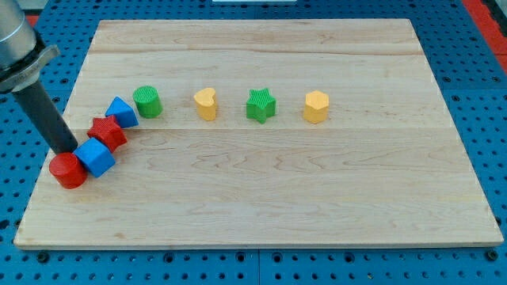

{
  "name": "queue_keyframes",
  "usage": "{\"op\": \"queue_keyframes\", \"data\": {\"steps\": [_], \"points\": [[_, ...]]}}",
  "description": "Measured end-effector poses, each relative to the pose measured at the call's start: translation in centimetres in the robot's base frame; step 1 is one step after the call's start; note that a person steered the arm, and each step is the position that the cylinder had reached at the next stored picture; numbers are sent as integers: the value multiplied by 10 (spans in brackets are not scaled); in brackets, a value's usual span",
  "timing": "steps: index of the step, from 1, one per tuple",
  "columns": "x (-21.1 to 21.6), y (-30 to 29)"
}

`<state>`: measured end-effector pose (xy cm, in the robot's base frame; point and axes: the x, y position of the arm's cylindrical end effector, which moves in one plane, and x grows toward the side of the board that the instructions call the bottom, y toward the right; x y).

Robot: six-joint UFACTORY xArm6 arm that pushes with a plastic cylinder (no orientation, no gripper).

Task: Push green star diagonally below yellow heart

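Right now our green star (pixel 260 105) sits in the upper middle of the wooden surface (pixel 261 190), in a row running across the view. Just to its left, apart from it, stands the yellow heart (pixel 206 103); to its right, also apart, a yellow hexagon-like block (pixel 316 107). Further left along the row is a green cylinder (pixel 147 101), and beside that a blue triangular block (pixel 121 112). From there a cluster trails toward the view's lower left: a red star (pixel 106 133), a blue cube (pixel 96 157) and a red cylinder (pixel 68 170), packed closely together. Our tip (pixel 70 150) rests at that cluster, just above the red cylinder and beside the blue cube, well apart from the green star. We carry no claw, only the dark rod.
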<state>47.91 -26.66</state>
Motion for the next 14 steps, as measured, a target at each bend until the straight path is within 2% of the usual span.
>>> {"op": "queue_keyframes", "data": {"steps": [2,4,5,7,8,10,11,14], "points": [[-34,-20],[-140,-22],[-175,-10],[-171,149],[-167,180],[-126,274],[-124,295],[-90,298]]}}
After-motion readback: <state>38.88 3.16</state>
